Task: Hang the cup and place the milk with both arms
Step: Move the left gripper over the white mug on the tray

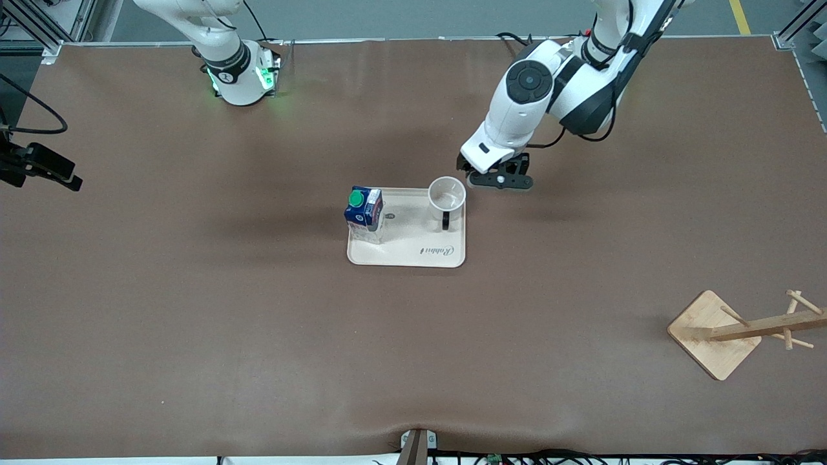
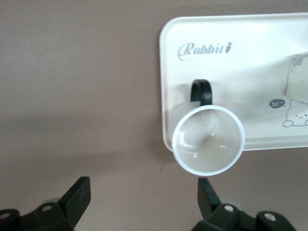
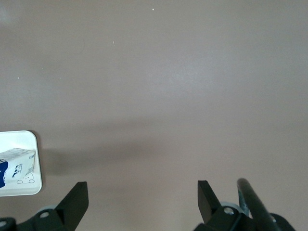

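The white cup (image 1: 447, 196) stands upright on the cream tray (image 1: 413, 255), at the corner toward the left arm's end, its black handle (image 1: 446, 221) turned to the front camera. The dark-blue milk (image 1: 365, 212) with the green cap stands at the tray's other end. My left gripper (image 1: 496, 179) is open and empty, well above the bare table just off that tray corner. In the left wrist view the cup (image 2: 208, 140) sits just ahead of the left gripper (image 2: 143, 192), apart from the fingers. My right gripper (image 3: 142, 192) is open and empty over bare table, with the milk (image 3: 14, 166) at the picture's edge.
A wooden peg rack (image 1: 736, 330) on a square base stands nearer the front camera, toward the left arm's end. My black right gripper with cables (image 1: 39, 166) shows at the right arm's end. Brown table surrounds the tray.
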